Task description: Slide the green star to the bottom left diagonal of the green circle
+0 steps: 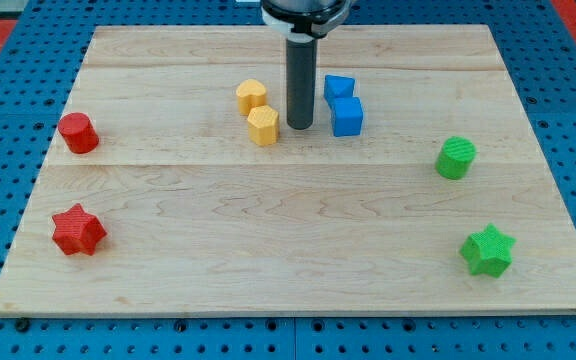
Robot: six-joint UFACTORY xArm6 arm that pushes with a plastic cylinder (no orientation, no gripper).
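1. A pale wooden board, the surface [298, 260], lies on a blue perforated base and carries eight small plastic blocks: two green, two red, two yellow, two blue.
2. Nearest the view's bottom, at the right, sits one green star-shaped block [488, 250], close to the board's lower right corner.
3. At much the same depth on the view's left sits one red star-shaped block [78, 230].
4. Further up on the right stands one green round block, the green circle [456, 158]. The green star lies below it and slightly to the view's right, apart from it.
5. Further up on the left stands one red round block [78, 133], above the red star and apart from it.
6. Near the middle, toward the view's top, two yellow blocks stand just beside each other: a lower yellow block [262, 126] with faceted sides and an upper yellow block [251, 96].
7. To their right, two blue blocks sit touching: a lower blue cube [347, 116] and an upper blue block [339, 88].
8. The tool is a single dark rod with nothing to open or close. My tip [299, 126] rests on the board between the yellow pair and the blue pair, well apart from both green blocks.
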